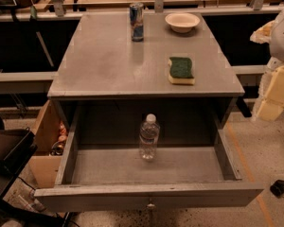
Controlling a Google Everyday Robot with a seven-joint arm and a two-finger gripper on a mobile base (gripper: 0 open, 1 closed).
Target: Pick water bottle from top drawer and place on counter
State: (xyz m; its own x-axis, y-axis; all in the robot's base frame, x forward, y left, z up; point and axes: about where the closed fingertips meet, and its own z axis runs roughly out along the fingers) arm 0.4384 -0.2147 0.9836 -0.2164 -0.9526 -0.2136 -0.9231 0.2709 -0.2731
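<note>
Looking down on the grey desk [109, 65], matte and scuffed. Finding the top drawer [146, 195] pulled wide open below the desk's front edge. Spotting the cream hand [274, 93] hanging out past the desk's right edge, near the front right corner, released. Noting a pale bowl [182, 22] near the back right corner and a green-and-yellow sponge [181, 70] lying towards the right edge. Seeing the water bottle [149, 137] standing upright mid-drawer, white cap up, well apart from the hand. Noting a blue-and-silver can [137, 21] standing at the back edge, and a small round knob [151, 205] on the drawer front
</note>
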